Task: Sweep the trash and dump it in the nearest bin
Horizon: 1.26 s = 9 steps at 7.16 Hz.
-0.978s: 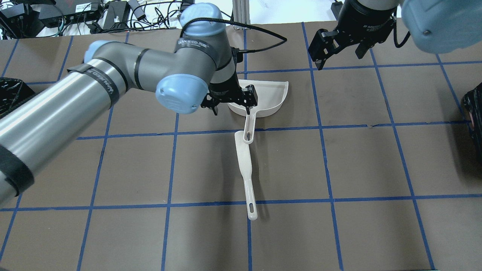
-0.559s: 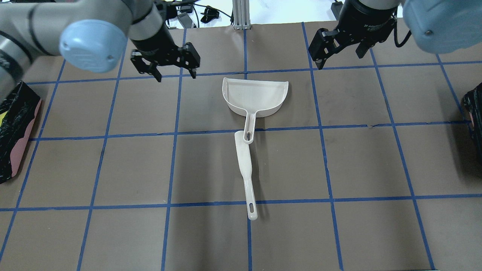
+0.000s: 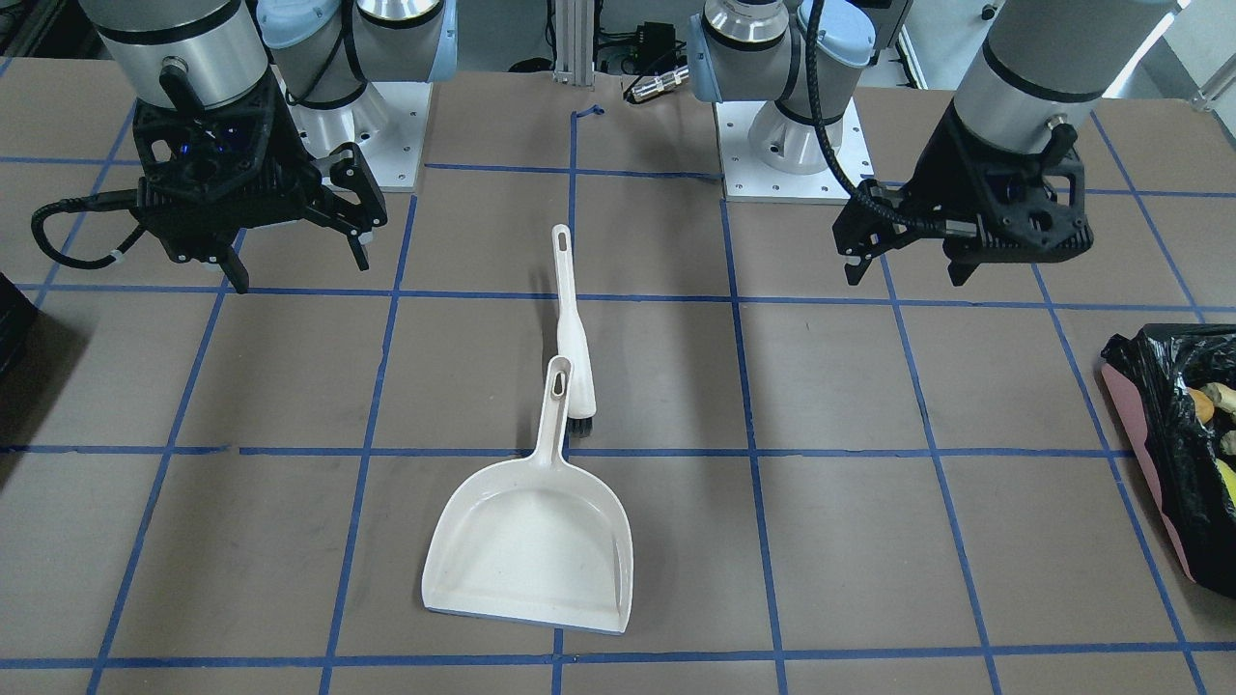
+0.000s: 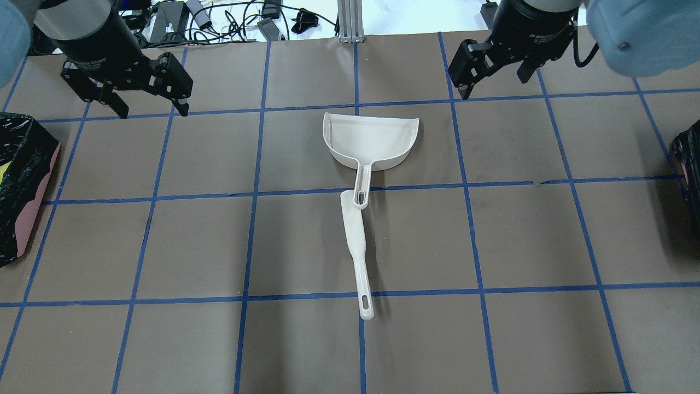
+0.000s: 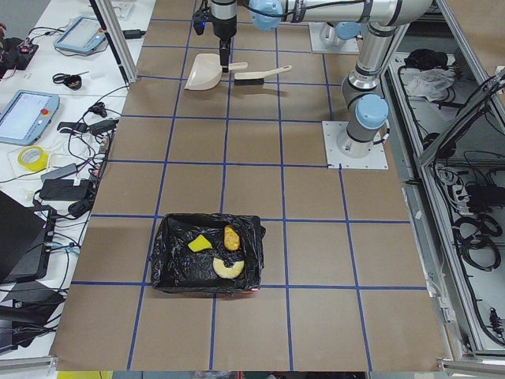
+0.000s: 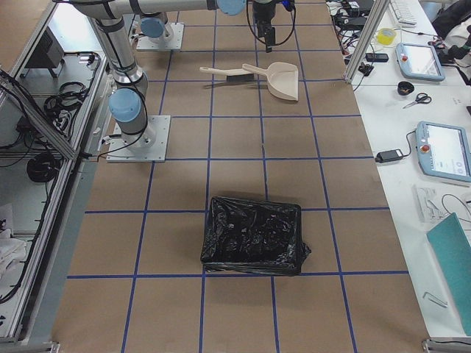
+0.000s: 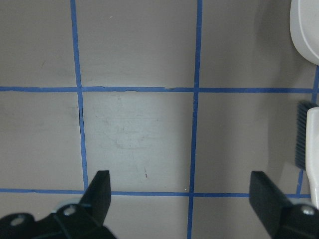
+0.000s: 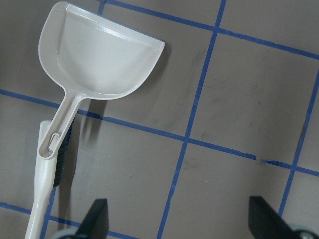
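Over at the left end of the table [image 4: 219, 246], the pink-sided bin [image 4: 24, 219] with its black liner already has the trash [image 5: 227, 253] in it: the orange-brown lump [image 5: 231, 236], the yellow sponge piece [image 5: 199, 244] and the pale crescent slice [image 5: 229, 268] are all sitting on the plastic.

What changed in the last second: the left gripper [image 4: 152, 108] was right down over the dustpan [image 4: 372, 139], about where the handle meets the pan. Now it's swung off to the left and is well apart from it. The dustpan hasn't budged. It's empty and lying flat mid-table, with its handle tip resting over the head of the brush [image 4: 355, 241].

So I'd say the dump is done, the pan's been put back, and this is pretty much finished.

Pose-wise, the left arm hangs above the table with its fingers pointing down, jaws spread wide, nothing between them. And the right gripper [image 4: 492, 82] hasn't moved. It's hovering off to the right of the dustpan, also wide open and empty.
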Motion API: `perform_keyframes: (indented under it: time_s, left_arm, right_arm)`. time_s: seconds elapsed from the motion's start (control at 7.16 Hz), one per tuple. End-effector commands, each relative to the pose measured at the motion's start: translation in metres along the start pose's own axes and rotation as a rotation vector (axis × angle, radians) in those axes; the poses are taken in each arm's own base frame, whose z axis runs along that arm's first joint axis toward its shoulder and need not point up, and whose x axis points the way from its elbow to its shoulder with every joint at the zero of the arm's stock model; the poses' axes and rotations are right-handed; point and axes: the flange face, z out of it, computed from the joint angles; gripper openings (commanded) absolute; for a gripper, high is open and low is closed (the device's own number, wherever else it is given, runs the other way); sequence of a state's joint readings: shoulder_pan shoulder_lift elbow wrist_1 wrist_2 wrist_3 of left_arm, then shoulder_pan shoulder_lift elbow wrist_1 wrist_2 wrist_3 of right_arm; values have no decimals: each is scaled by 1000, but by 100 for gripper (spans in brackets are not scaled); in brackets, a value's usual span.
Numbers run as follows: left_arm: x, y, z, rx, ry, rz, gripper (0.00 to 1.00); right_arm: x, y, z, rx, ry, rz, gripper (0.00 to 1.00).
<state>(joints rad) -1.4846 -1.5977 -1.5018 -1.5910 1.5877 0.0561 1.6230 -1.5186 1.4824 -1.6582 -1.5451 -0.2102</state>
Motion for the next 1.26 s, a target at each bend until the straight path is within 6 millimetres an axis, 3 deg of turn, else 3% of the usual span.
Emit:
perform_keyframes:
  time_s: [0.0,0.42,1.12]
  left_arm:
    - [3,19,-4,12,7,-47,100]
    - [17,20,2,22,13,-30,100]
    - [24,22,1,34,53,-26,100]
  right_arm:
    - [0,0,-1,2,0,0,100]
    - [0,0,-2,4,0,0,100]
    - [0,1,2,-7,0,0,100]
